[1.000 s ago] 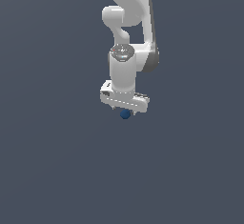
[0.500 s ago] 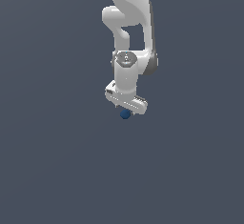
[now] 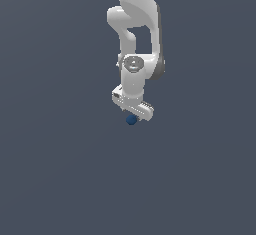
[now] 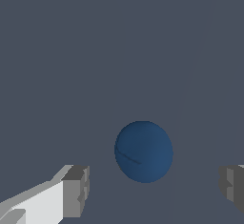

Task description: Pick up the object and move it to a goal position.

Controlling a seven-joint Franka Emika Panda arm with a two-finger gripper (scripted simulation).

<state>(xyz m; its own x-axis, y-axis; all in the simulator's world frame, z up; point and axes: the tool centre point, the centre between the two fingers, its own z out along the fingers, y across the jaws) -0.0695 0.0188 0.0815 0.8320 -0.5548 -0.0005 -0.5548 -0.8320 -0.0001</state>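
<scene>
The white gripper (image 4: 152, 189) is tilting further, jaws spread wide, the small smooth dark blue ball (image 4: 143, 151) sitting ungrasped between them.

Flat, even simulator light across both views, and the slate-grey background (image 3: 50, 179) renders uniform with no glare anywhere. In the exterior view the white arm (image 3: 134, 74) is lit from above, bright on its upper curves, greyer down its shaded flank. No cast shadow shows on the ground there. The wrist view is crisp at the centre: the dark blue ball (image 4: 143, 151) carries soft shading, lighter on one side, with a faint dark arc across it. The fingertips (image 4: 76, 189) show hard grey facets, with no blur and no edge distortion
</scene>
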